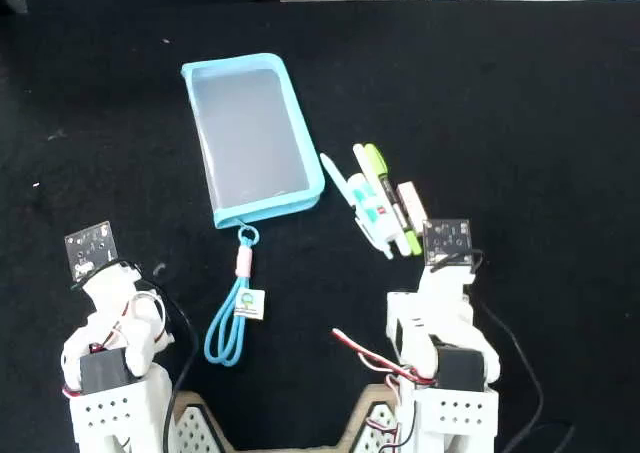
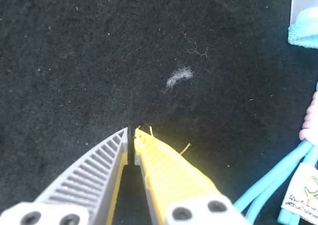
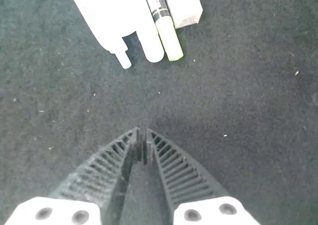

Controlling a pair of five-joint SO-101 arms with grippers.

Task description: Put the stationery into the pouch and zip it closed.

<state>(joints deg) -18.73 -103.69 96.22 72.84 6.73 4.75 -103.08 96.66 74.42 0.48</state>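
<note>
**On the black table: one pouch, one lot of stationery, two shut grippers**

1. Table (image 1: 520,93). Black cloth top, specked with lint; a pale tuft of lint (image 2: 179,77) lies ahead of the left gripper's tips.

2. Left gripper (image 2: 133,133). One grey finger and one yellow finger, tips pressed together with nothing between them. It hangs over bare cloth.

3. Right gripper (image 3: 144,133). Two dark ribbed fingers, tips meeting, nothing held. It hangs over bare cloth a little short of the stationery.

4. Pouch (image 1: 252,138). Light blue edging with a clear pale panel, lying flat. It sits ahead of the left gripper and off to that gripper's right, well apart from its tips. Whether the zip is open cannot be told.

5. Cord (image 1: 228,328). A blue loop fixed to the pouch's near end through a pink sleeve (image 1: 243,260), with a small white tag (image 1: 250,304) on it. It trails back toward the arms and lies between the two grippers, nearer the left one.

6. Stationery (image 1: 385,203). A tight bundle straight ahead of the right gripper, outside the pouch and to its right:
   - white pens (image 3: 119,16), side by side;
   - a yellow-green highlighter (image 3: 166,29), touching the pens;
   - a pale eraser (image 3: 184,6), against the highlighter's far side.
</note>
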